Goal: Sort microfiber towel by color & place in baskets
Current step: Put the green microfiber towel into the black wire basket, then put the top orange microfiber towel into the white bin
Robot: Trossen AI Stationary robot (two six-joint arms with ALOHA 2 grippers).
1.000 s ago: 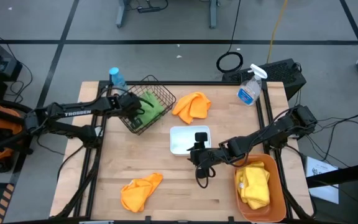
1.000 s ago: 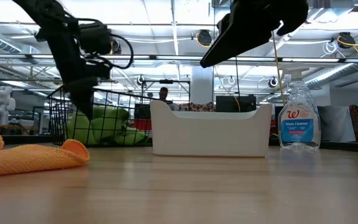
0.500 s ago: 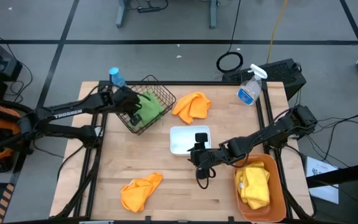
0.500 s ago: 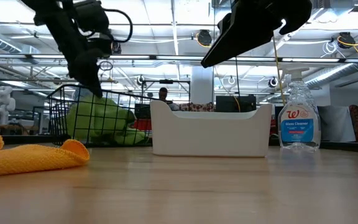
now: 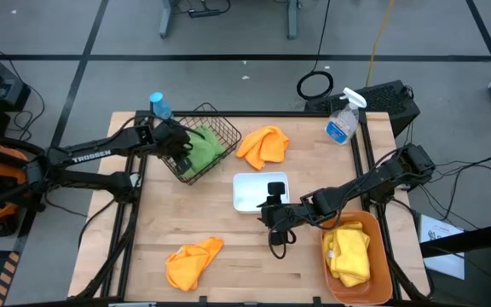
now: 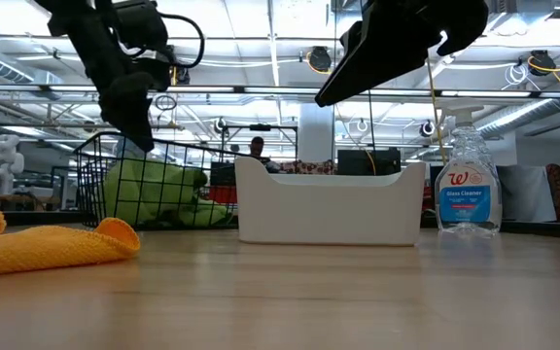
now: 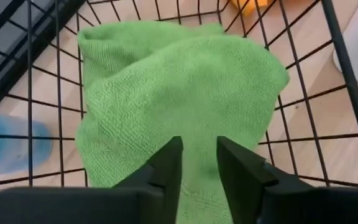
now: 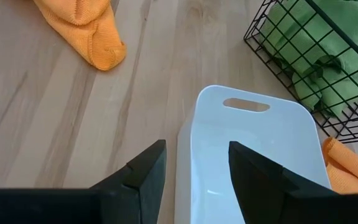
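A: High view: left claw (image 5: 180, 141) over wire basket (image 5: 220, 128), upper left; fingers parted, holding nothing; green towel (image 5: 203, 145) lies in basket beneath.

B: Next?

A: Orange towels. One (image 5: 262, 145) top centre, nearer right arm; other (image 5: 193, 263) lower left. Right claw (image 5: 275, 228) open, empty, beside white tray (image 5: 250, 198).

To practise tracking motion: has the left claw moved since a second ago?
Yes. The left claw has risen out of the wire basket, leaving the green towel inside.

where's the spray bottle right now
In the high view, the spray bottle stands upright at the table's far right corner, right of the far orange towel.
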